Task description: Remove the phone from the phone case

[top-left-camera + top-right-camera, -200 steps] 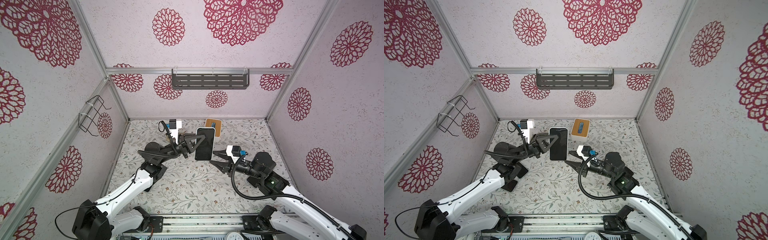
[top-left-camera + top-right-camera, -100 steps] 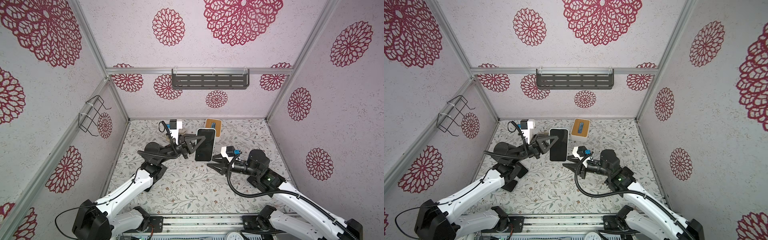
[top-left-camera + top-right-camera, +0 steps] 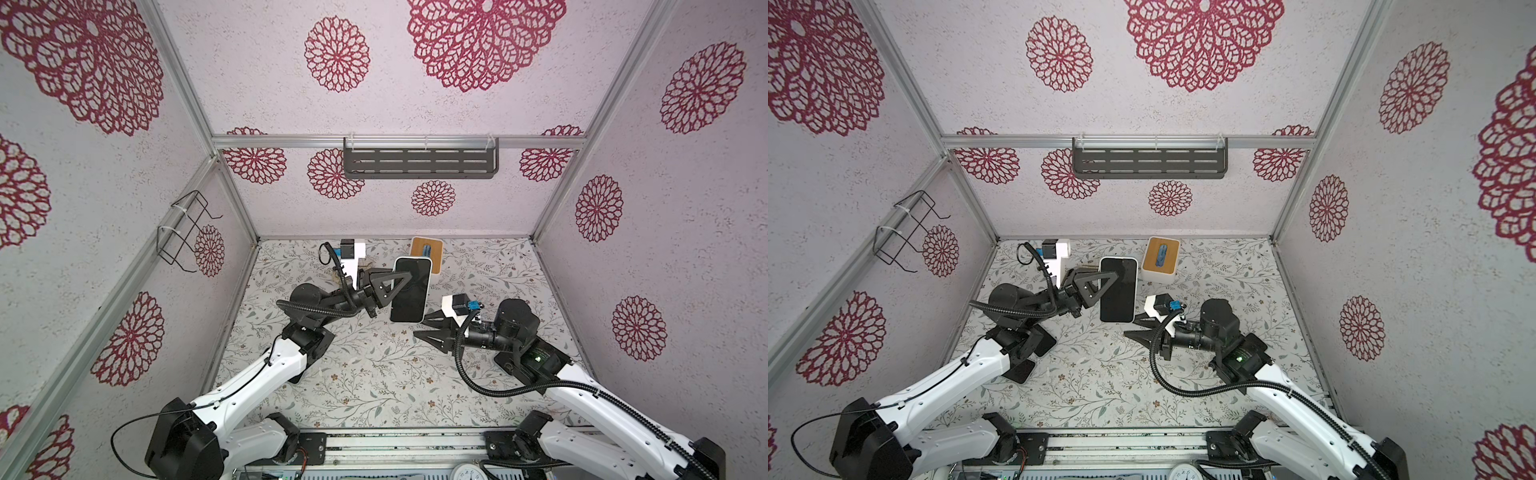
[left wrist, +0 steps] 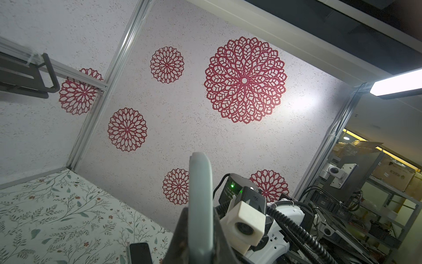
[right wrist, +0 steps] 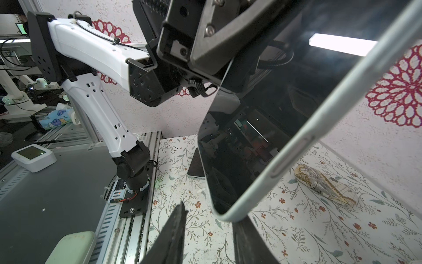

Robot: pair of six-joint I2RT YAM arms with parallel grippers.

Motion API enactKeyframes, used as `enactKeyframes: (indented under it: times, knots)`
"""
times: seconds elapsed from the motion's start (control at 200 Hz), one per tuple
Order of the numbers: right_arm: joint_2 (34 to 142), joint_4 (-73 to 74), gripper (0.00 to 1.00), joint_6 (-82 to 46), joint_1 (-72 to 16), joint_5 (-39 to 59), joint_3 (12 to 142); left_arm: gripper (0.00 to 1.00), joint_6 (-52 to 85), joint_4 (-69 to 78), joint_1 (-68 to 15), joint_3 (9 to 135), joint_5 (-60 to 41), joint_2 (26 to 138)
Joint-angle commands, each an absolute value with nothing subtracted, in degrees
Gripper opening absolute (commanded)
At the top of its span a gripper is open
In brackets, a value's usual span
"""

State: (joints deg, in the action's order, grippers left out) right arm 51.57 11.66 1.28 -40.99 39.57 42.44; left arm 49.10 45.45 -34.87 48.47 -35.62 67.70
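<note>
The phone point(image 3: 409, 293) point(image 3: 1118, 291) has a black screen and sits in a pale green phone case point(image 5: 296, 148), held up above the floor. My left gripper point(image 3: 405, 278) point(image 3: 1111, 279) is shut on it across front and back; the left wrist view shows the case edge-on point(image 4: 199, 194) between the fingers point(image 4: 182, 228). My right gripper point(image 3: 419, 328) point(image 3: 1129, 326) is open just below the phone's lower corner. In the right wrist view that rounded corner point(image 5: 228, 216) hangs between the fingers point(image 5: 178, 228), close against one of them, and the right gripper point(image 5: 212, 212) holds nothing.
A second phone point(image 5: 196, 164) point(image 4: 139, 251) lies flat on the floral floor near the left arm's base. A wooden-topped box point(image 3: 427, 251) point(image 3: 1160, 257) stands at the back. A wrapped patterned object point(image 5: 324, 185) lies by the wall. A dark shelf point(image 3: 419, 164) hangs on the back wall.
My right gripper has moved down a little near the phone's lower corner, and its jaws have narrowed a little. The left gripper and the phone have stayed in place.
</note>
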Motion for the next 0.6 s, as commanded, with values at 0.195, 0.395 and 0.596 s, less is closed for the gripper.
enactKeyframes:
  times: [0.195,0.395,0.596]
  knots:
    - [51.3,13.3,0.36,-0.3,-40.7,41.5,46.1,0.0,47.7,48.2,-35.0,48.0,-36.0,67.8]
    - [51.5,13.1,0.3,0.0,-40.7,41.7,46.0,0.0,47.8,48.4,-35.0,47.9,-35.9,68.0]
    - [52.1,14.0,0.11,0.6,-40.7,42.4,46.0,0.0,48.1,48.2,-35.1,48.3,-35.9,68.3]
